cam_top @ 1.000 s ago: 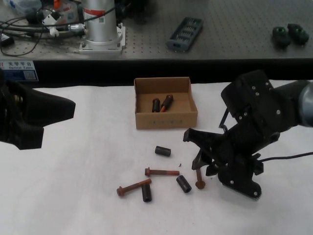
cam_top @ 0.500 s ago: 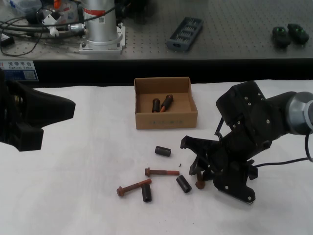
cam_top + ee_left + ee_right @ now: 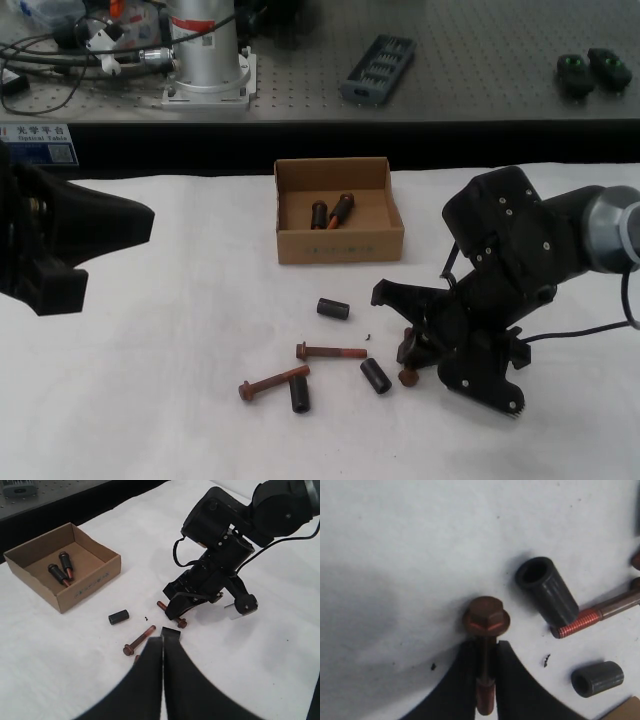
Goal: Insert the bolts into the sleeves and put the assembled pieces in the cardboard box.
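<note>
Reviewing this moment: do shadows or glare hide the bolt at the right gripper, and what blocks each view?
Right wrist view: a soft grey shadow falls on the white cloth beside the bolt, whose head is evenly lit, without glare. High view: the right gripper covers the shank, leaving the head. Left wrist view: the left gripper darkens the foreground.

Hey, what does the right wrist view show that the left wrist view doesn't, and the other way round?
Right wrist view: the right gripper closed on a bolt just behind its hex head, and the open bore of a sleeve beside it. Left wrist view: the cardboard box interior with two assembled pieces lying in it, plus the left gripper, shut and empty. Both: that held bolt and the loose sleeve nearer the box.
</note>
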Tool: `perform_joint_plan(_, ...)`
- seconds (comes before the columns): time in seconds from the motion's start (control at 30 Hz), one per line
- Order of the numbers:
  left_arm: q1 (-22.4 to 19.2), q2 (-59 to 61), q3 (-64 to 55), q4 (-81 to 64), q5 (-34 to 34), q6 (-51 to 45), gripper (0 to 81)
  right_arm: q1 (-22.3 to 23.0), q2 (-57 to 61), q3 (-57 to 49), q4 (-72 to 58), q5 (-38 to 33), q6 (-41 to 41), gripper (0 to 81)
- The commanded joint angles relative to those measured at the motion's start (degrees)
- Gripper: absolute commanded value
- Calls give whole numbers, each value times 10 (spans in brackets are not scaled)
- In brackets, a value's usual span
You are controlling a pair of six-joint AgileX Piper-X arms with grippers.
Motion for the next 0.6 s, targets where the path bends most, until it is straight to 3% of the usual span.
perform_joint_plan(0.0,1,-6,-1,15,5,3,6,1,14,4,29,-8,11,29)
perform_joint_plan(0.1,1,-6,-1,29,5,3,6,1,9,4,31,7,22,29)
perform_joint_plan(0.3,1,-6,-1,52,5,-8,6,1,-21,4,29,14,130,29)
perform_joint_plan(0.57,1,-6,-1,52,5,-101,6,20,-82,4,25,-1,371,29)
